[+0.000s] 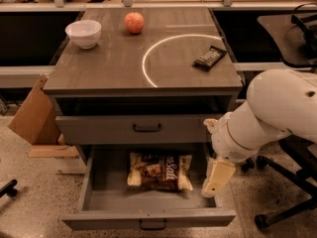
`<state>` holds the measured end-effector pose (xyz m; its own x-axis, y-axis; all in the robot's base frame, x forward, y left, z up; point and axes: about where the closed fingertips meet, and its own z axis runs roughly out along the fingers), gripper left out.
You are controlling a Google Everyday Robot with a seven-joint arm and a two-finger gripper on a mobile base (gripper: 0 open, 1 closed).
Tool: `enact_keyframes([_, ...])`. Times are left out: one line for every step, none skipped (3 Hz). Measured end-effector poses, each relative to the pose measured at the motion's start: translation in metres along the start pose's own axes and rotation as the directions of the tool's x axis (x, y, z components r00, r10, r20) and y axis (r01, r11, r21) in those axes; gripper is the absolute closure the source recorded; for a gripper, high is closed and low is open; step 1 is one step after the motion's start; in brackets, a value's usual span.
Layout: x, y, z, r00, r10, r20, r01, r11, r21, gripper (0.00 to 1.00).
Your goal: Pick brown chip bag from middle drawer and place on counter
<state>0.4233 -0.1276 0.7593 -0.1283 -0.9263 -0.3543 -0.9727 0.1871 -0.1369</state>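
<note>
in the open middle drawer, the brown chip bag lies flat, not yet grasped. your tool hangs over the drawer's right edge, near the bag, carrying nothing; it is fully open. grasp, lift and drop on the bench are all left.

One camera looks from high in front of the cabinet, tilted steeply down and facing its front. It stands near enough that the worktop fills the upper half of the view and the pulled-out middle drawer reaches the bottom edge. The arm crosses the right side, its gripper at the drawer's right wall.
</note>
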Motion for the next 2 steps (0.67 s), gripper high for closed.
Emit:
enact_keyframes([0.000, 0.000, 0.000, 1.000, 0.000, 0.000, 0.000, 1.0000, 0.000, 0.00])
enact_keyframes([-0.003, 0.005, 0.014, 0.999, -0.034, 0.007, 0.034, 0.9994, -0.005, 0.00])
